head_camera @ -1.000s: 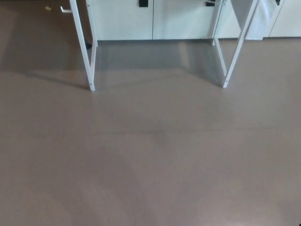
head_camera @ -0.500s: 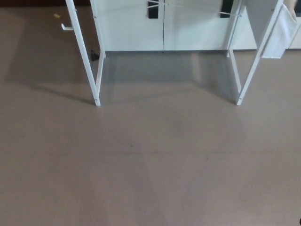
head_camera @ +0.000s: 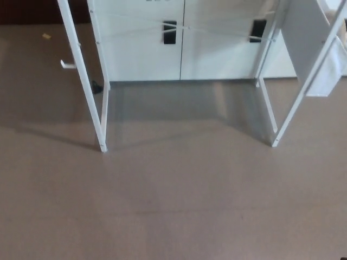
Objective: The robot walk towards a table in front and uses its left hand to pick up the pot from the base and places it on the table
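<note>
Head view looks down on grey-brown floor (head_camera: 173,206), bare across the lower half. Left hand, right hand: neither shows, so no telling if fingers are apart or together. Pot: nowhere in frame.

Table (head_camera: 90,103): only its thin white legs show, top out of sight above. Left pair of legs stands at picture left, feet on the floor; right leg (head_camera: 294,108) slants down from the upper right corner. Thin white cross-braces run between the legs high up.

Behind the legs, a white cabinet (head_camera: 143,54) with two black handles (head_camera: 169,32). A white cloth (head_camera: 331,70) hangs by the right leg.

On the floor, far left: a yellow scrap (head_camera: 46,36), well apart from the legs
</note>
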Available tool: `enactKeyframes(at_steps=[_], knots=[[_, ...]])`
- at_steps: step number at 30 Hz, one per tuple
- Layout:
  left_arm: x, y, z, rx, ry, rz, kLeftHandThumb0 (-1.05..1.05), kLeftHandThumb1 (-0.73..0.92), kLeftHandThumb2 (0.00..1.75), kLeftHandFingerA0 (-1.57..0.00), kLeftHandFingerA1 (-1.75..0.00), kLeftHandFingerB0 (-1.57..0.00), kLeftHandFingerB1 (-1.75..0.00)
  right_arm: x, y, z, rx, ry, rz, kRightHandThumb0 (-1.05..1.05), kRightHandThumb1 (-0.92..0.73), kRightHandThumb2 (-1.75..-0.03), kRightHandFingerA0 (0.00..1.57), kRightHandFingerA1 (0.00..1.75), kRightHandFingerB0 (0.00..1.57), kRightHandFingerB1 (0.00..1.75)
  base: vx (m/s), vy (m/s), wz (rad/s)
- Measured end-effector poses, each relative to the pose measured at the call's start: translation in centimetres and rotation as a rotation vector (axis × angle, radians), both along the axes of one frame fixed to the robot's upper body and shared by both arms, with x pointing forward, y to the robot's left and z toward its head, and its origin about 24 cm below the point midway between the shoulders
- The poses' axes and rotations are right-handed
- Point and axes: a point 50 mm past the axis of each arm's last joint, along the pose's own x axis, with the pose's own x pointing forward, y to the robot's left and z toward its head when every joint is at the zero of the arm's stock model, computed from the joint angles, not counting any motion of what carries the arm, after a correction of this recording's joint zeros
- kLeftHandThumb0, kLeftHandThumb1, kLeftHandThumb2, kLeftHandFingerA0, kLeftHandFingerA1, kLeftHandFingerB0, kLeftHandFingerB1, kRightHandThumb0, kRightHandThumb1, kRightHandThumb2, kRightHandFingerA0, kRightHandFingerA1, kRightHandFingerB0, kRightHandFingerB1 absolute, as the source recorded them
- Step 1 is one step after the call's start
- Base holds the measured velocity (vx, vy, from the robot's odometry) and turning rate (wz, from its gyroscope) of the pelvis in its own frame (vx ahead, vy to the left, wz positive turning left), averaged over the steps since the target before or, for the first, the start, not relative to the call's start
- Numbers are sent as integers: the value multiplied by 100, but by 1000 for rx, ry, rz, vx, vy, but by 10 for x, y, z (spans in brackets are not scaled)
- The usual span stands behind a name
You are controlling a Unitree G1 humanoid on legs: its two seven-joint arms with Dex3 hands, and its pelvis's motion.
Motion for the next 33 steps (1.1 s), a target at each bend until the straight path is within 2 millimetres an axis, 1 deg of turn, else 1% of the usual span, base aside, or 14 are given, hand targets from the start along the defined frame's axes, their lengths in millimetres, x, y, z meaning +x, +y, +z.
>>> enactKeyframes(at_steps=[2,6,7,8,12,18,21,22,23,25,28,31,32,33], knots=[[-1,1,0,1,5,1,-20,37,84,-37,-58,-12,-46,0,0,0,0,0,0,-28,-51,-55,39,44,36,41,271,58,8],[-3,2,0,5,11,1,-21,38,85,-35,-57,-11,-46,0,0,0,0,2,1,-29,-51,-55,39,44,35,41,267,-37,13],[-4,2,0,5,14,1,-25,55,56,-44,-38,-24,-30,-1,0,-1,0,4,2,-28,-52,-55,41,45,36,41,335,-117,10],[-5,2,0,5,17,1,-20,39,85,-34,-57,-11,-46,-2,0,-1,-1,7,3,-28,-51,-55,41,46,36,42,394,-118,20],[2,0,1,2,-1,-10,-20,39,85,-38,-58,-11,-46,2,-2,2,-13,-4,9,-28,-51,-55,42,46,37,42,287,-275,14],[-1,0,0,4,8,-12,-21,38,85,-39,-58,-11,-46,3,0,1,-21,-1,20,-29,-52,-55,40,45,37,42,275,-30,-11],[-4,0,0,5,15,-10,-21,37,84,-39,-59,-12,-46,2,0,1,-22,5,26,-26,-53,-55,40,45,37,42,302,78,-20],[-5,0,-1,5,16,-10,-21,36,83,-36,-57,-13,-46,2,0,0,-22,7,26,-25,-53,-56,40,44,38,42,368,181,-24],[-4,1,0,6,16,-9,-22,37,84,-35,-57,-12,-46,2,1,0,-20,7,25,-25,-54,-56,39,45,38,42,369,176,101],[1,3,2,16,1,-14,-22,37,84,-35,-57,-12,-46,5,4,0,-15,-2,29,-25,-54,-56,39,45,38,42,336,141,-29],[3,5,4,25,-6,-18,-22,37,84,-41,-60,-14,-47,6,4,0,-16,-3,31,-25,-54,-56,40,44,36,41,310,156,2],[2,5,4,26,-4,-18,-21,38,85,-39,-59,-13,-47,5,4,0,-15,-3,31,-25,-54,-55,38,44,35,41,225,118,7],[2,6,4,28,-3,-18,-27,54,56,-52,-41,-26,-31,5,5,0,-15,-3,32,-26,-54,-56,40,44,37,41,214,51,7],[2,6,4,29,-2,-18,-27,54,56,-52,-41,-26,-31,5,5,0,-14,-2,31,-26,-54,-56,40,44,37,41,189,31,7]])
